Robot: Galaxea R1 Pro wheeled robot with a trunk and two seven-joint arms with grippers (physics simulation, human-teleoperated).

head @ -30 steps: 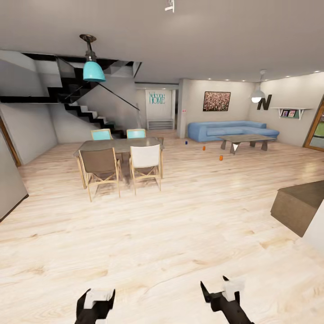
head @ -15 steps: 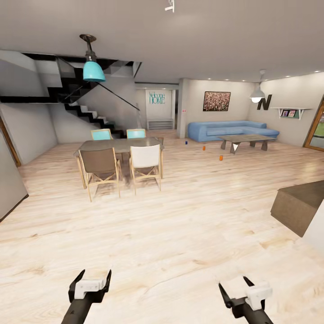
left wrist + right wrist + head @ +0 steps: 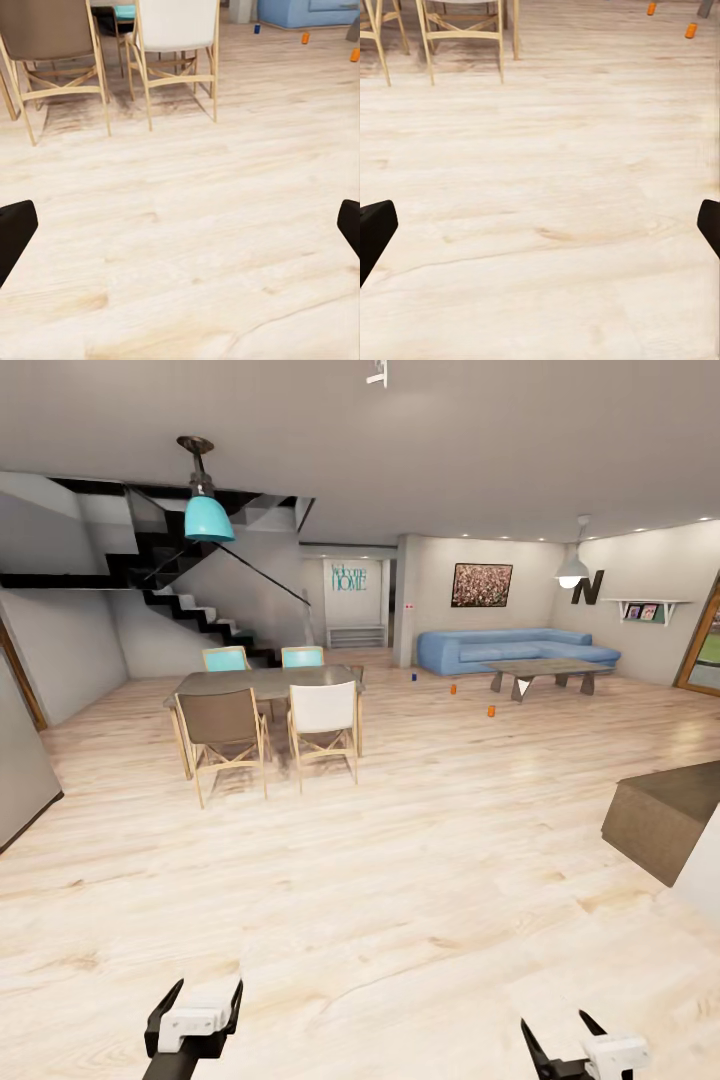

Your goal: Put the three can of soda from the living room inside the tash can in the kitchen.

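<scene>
A: Where are the cans?
B: Two orange cans (image 3: 453,688) (image 3: 491,711) stand on the floor near the coffee table (image 3: 548,670) by the sofa (image 3: 505,649), well apart from us. A third, blue, is on the floor near the sofa.
A: Grippers?
B: Left gripper (image 3: 193,1010) and right gripper (image 3: 567,1042) both spread wide, empty.
A: Risks?
B: Clipping the dining chairs (image 3: 322,723) or the counter (image 3: 668,815) while driving over, or knocking a can rolling.

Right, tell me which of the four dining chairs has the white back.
The white-backed chair is the near one on the right side of the dining table; its neighbour is brown, the two far ones turquoise.
</scene>
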